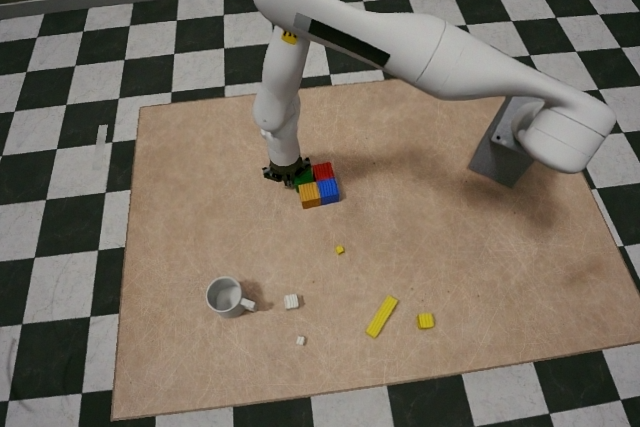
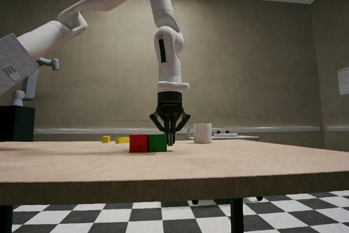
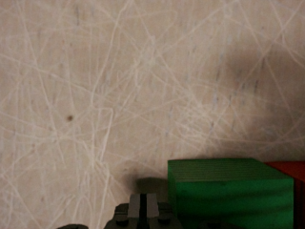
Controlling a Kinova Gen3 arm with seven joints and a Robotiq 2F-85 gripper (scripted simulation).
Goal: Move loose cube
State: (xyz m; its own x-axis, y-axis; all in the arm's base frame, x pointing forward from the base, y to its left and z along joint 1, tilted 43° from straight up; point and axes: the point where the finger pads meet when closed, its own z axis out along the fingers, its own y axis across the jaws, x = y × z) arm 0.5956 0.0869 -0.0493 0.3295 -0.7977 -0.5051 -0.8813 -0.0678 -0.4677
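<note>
The loose green cube [image 1: 305, 178] [image 2: 157, 143] [image 3: 231, 202] stands flat on the table, left of the red cube [image 1: 323, 171] [image 2: 138, 143] [image 3: 293, 168]. Only a thin dark seam shows between them in the exterior view. The orange cube [image 1: 310, 195] and the blue cube [image 1: 328, 190] form the near row in the top view. Green lies behind orange; whether those faces are flush cannot be told. My gripper [image 1: 290, 185] [image 2: 170, 144] [image 3: 143, 212] is shut and empty, pointing down low beside green's outer left face, at or very near it. It partly hides green in the top view.
A white mug [image 1: 225, 297] [image 2: 202, 133], a white block [image 1: 291, 301], a smaller white block [image 1: 300, 340], a tiny yellow block [image 1: 339, 249], a long yellow bar [image 1: 382, 316] and a yellow block [image 1: 425, 321] lie toward the near side of the table [image 1: 206, 370] in the top view.
</note>
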